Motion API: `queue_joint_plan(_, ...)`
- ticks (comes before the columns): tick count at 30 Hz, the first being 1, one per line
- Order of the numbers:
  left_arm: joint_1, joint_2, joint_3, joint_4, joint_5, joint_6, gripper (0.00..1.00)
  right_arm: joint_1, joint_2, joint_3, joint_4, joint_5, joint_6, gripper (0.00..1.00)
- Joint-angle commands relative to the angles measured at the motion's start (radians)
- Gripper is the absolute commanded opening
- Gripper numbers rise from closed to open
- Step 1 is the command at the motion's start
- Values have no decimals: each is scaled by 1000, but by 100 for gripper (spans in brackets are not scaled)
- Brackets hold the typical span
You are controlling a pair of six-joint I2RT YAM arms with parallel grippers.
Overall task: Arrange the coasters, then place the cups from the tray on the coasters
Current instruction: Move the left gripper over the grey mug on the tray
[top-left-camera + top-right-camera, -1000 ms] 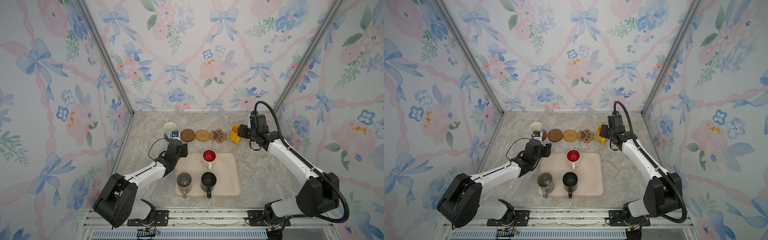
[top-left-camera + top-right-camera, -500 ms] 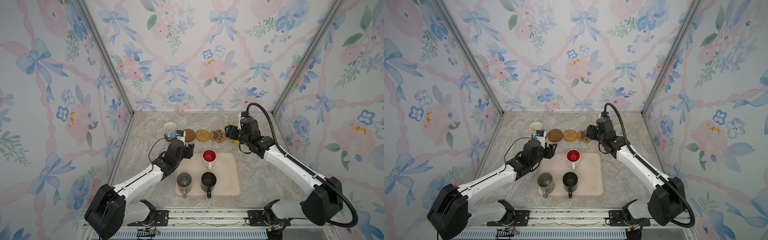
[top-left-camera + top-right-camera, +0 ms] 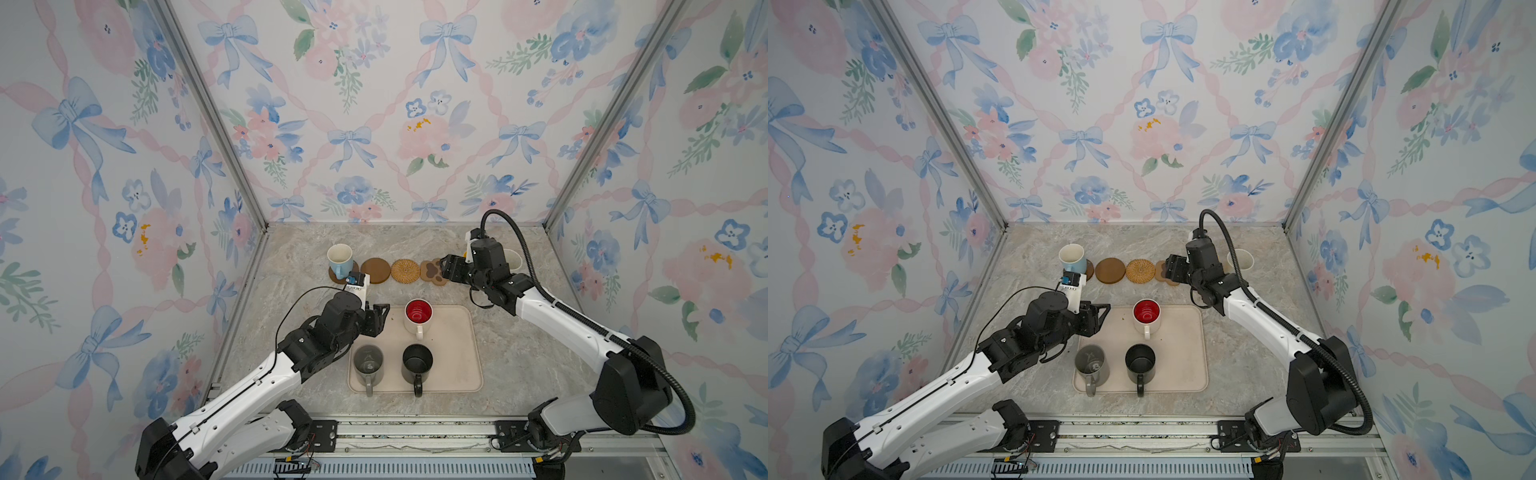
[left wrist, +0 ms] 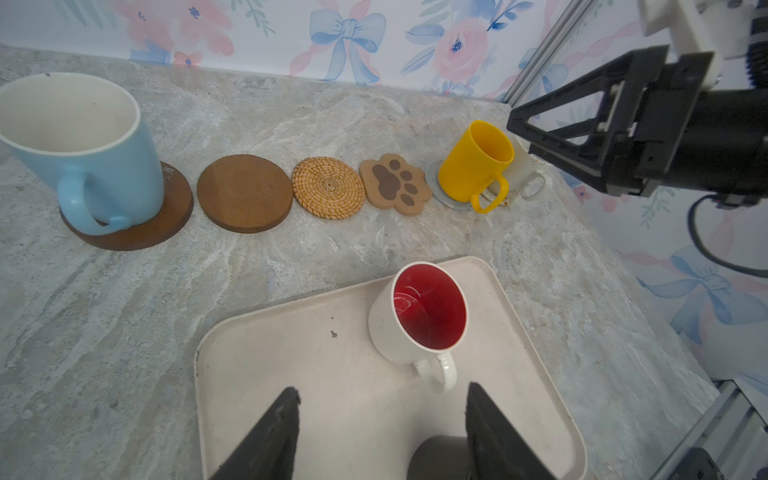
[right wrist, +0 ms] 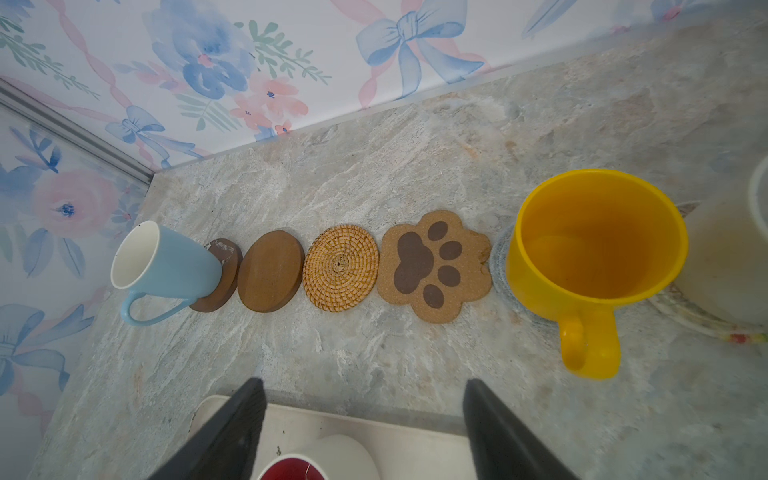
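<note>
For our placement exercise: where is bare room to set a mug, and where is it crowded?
Free: brown disc, rattan round, paw coaster, between light blue mug and yellow mug; tray right of black mug. Crowded: around yellow mug, cream mug, right pincer.

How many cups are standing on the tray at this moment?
3: the white cup with red inside at the far side, the grey cup near left, the black cup beside it. None seems hidden.

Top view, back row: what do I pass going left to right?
Blue mug → brown disc → rattan round → paw coaster → cream mug. The right arm covers the stretch between the last two.
</note>
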Motion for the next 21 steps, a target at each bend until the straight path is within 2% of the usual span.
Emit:
queue_joint_plan(1, -26, -44, -34, -133, 34, -87, 59, -15, 19, -19, 38, -38, 14, 78)
queue_joint_plan(15, -139, -138, -74, -360, 116, -240, 53, -28, 38, -27, 59, -75, 26, 78)
queue_joint_plan(21, -162, -204, -83, -415, 113, -278, 50, -30, 46, -27, 69, -89, 32, 78)
